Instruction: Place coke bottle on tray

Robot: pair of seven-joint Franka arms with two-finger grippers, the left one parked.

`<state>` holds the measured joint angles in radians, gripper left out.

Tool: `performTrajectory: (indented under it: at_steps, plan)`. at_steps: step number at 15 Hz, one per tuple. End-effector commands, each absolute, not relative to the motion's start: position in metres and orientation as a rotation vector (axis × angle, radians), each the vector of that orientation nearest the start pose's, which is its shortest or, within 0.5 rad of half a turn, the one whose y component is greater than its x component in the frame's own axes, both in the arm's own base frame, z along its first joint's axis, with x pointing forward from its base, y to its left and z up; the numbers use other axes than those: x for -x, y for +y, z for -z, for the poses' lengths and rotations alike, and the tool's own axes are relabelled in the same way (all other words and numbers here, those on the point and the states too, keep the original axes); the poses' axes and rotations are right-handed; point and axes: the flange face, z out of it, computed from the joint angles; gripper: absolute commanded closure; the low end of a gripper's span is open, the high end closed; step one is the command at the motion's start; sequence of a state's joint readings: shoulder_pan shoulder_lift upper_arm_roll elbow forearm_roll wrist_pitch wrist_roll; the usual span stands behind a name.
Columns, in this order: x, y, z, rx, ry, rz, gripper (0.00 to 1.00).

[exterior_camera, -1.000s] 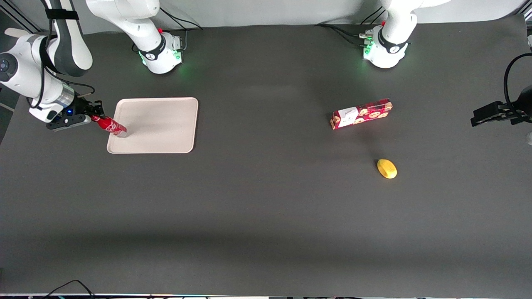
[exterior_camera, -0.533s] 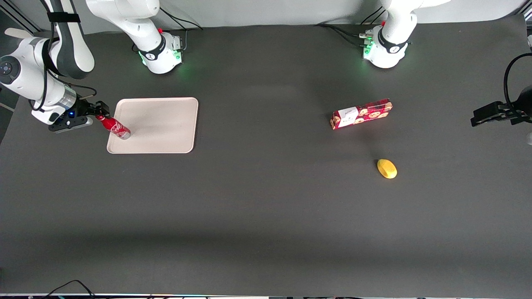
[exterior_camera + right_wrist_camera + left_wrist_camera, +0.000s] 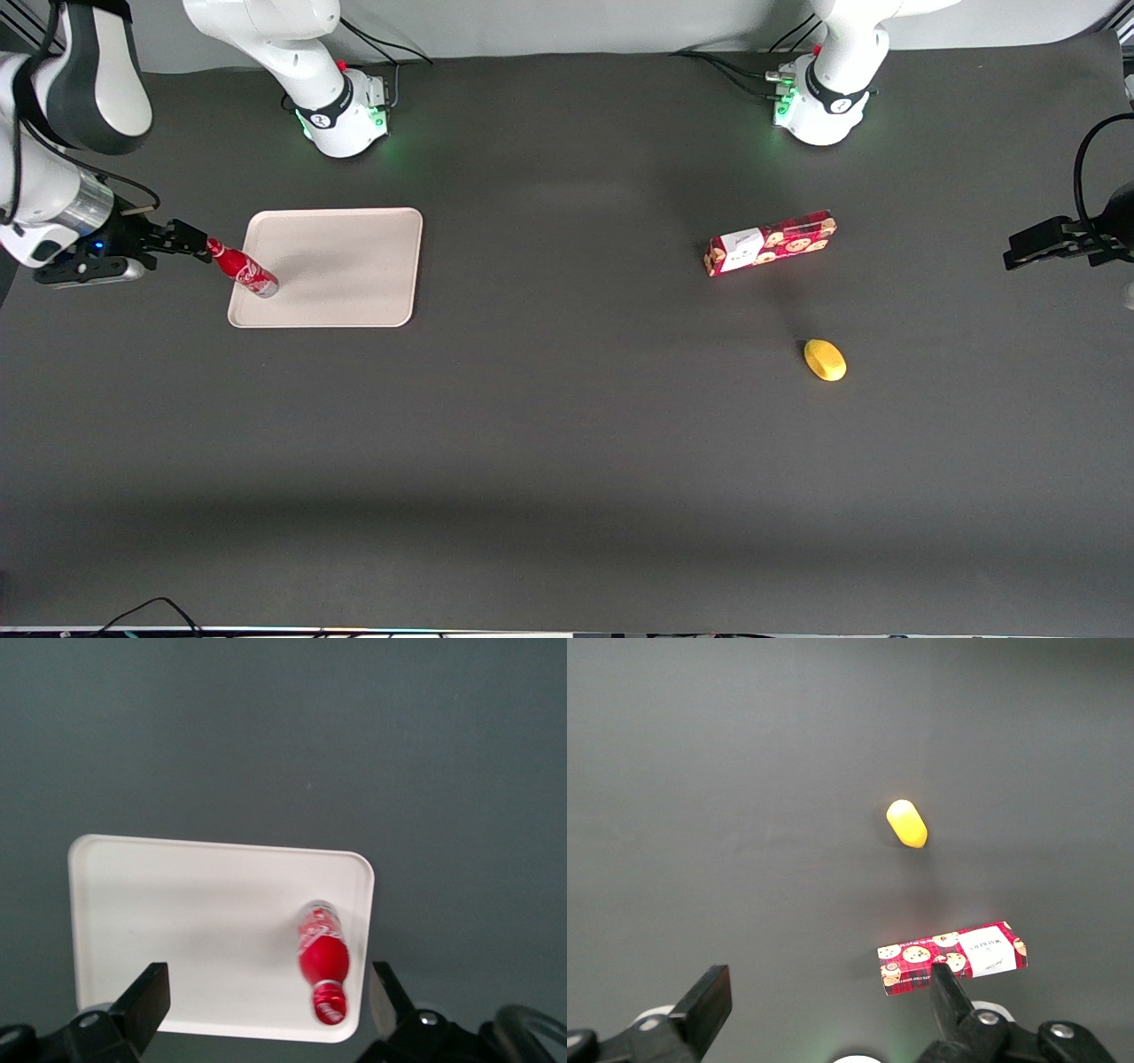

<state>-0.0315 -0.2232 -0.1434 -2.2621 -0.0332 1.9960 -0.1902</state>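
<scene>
The coke bottle [image 3: 242, 268], red with a red cap, lies on the beige tray [image 3: 345, 266], close to the tray corner at the working arm's end and nearer the front camera. My right gripper [image 3: 188, 239] hovers just off that tray edge, apart from the bottle's cap, open and holding nothing. From the right wrist I look down on the coke bottle [image 3: 323, 958] on the tray [image 3: 195, 921]. The bottle lies between the spread fingers of the gripper [image 3: 267, 997] and well below them.
A long red cookie box [image 3: 771, 242] and a yellow lemon-like object [image 3: 825, 360] lie toward the parked arm's end of the table. Both show in the left wrist view, the box [image 3: 952, 957] and the yellow object [image 3: 906, 823]. Two arm bases stand at the table's back edge.
The gripper has let go of the bottle and drawn away from it toward the working arm's end. The bottle stays on the tray.
</scene>
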Motion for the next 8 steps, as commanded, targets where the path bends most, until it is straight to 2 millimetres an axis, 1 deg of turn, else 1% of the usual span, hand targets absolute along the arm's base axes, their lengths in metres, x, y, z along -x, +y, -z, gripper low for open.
performTrajectory:
  at_steps: [1,3,5,7,8]
  plan:
    - [-0.509,-0.035,-0.516,3.143,0.138,-0.042,0.00]
    - [-0.522,-0.008,-0.549,3.149,0.139,0.051,0.00]
    - [-0.527,0.012,-0.578,3.143,0.175,0.146,0.00]
    - [-0.528,0.026,-0.591,3.130,0.211,0.169,0.00]
    - [-0.528,0.028,-0.592,3.130,0.213,0.174,0.00]
